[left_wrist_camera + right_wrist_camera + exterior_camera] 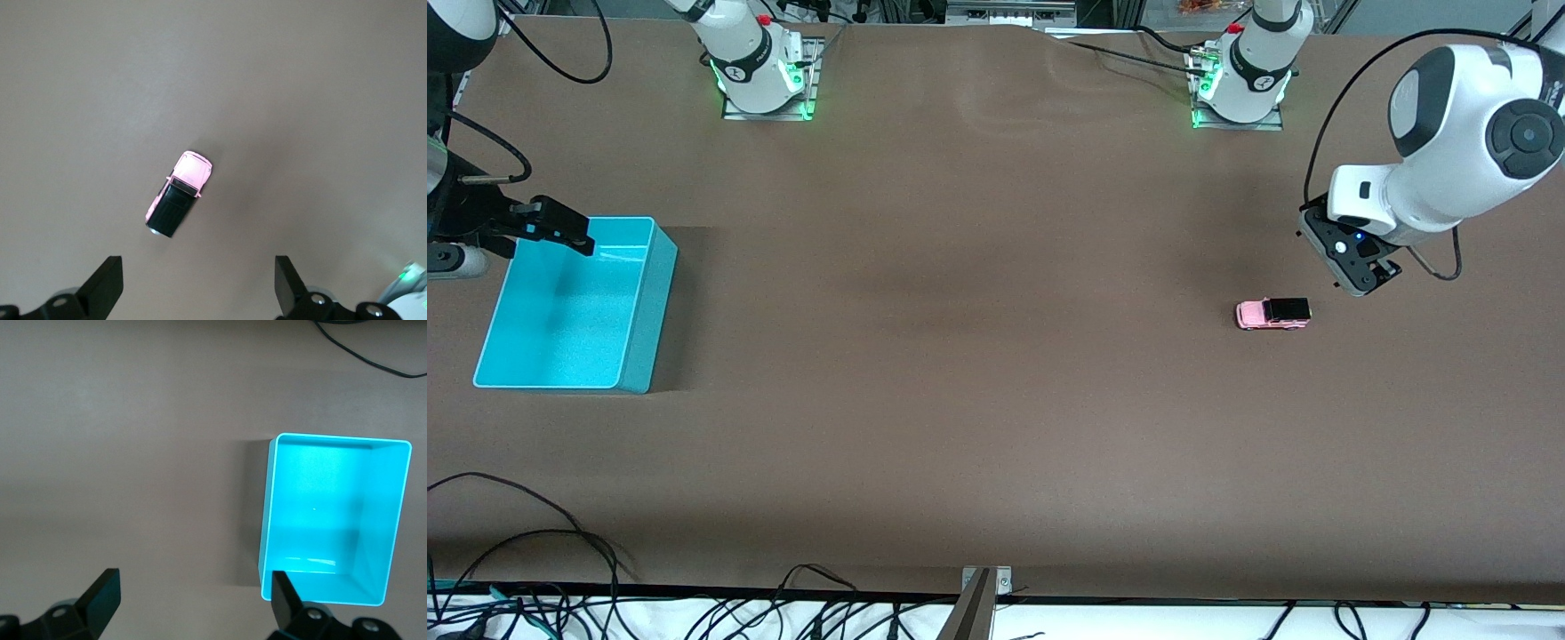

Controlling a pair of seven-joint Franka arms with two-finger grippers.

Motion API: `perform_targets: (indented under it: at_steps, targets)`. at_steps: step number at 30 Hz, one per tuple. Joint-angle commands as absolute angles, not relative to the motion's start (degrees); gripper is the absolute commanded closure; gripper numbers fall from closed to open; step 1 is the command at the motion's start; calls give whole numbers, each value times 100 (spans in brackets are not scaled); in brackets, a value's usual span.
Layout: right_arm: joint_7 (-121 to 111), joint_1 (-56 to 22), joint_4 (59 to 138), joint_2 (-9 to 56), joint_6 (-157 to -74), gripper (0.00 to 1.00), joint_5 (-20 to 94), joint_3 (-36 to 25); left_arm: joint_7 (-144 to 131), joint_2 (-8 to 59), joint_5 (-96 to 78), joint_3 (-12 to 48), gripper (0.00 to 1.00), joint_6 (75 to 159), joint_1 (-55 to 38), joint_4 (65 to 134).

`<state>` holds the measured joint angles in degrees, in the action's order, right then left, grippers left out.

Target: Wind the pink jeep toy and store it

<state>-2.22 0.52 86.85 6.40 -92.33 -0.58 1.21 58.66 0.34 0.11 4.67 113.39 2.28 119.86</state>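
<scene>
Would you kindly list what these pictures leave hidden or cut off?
- Pink jeep toy: any winding mechanism, too small in front view, unseen from above in left wrist view.
- Right gripper: arm cut by front view's edge.
- Turquoise bin: part of floor hidden by that gripper in front view.

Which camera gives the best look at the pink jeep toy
The left wrist view: the pink jeep toy shows large from above, pink hood and black roof distinct. The front view shows it tiny on the table. The right wrist view doesn't show it.

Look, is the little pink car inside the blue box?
No, the pink jeep toy sits on the bare table toward the left arm's end, while the turquoise bin at the right arm's end holds nothing.
</scene>
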Motion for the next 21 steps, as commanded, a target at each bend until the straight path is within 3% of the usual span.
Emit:
perform_targets:
  at_steps: [1,21]
  targets:
    - [-176,44,8587,650,-9229,0,-114,114,7013,430,-123,492,0,11830,518,11971]
    - [-176,44,8587,668,-9237,0,-123,114,8490,1160,-105,492,0,12893,668,12462]
